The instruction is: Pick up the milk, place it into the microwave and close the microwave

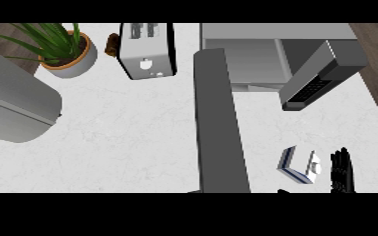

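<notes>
Right hand [341,172]: fingers straight and spread wide, holding nothing.
Milk carton [299,165]: on the white counter [125,130], just left of the hand's fingers; contact cannot be made out.
Microwave [244,55]: beyond the hand, ahead and to its left, cavity open.
Microwave door [218,130]: swung out, left of the hand, past the carton.
Toaster [148,50]: far ahead-left of the hand.

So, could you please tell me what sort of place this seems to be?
Most likely a kitchen counter: a toaster and an open microwave stand on a pale, marble-like worktop, with a milk carton and a potted plant nearby.
</notes>
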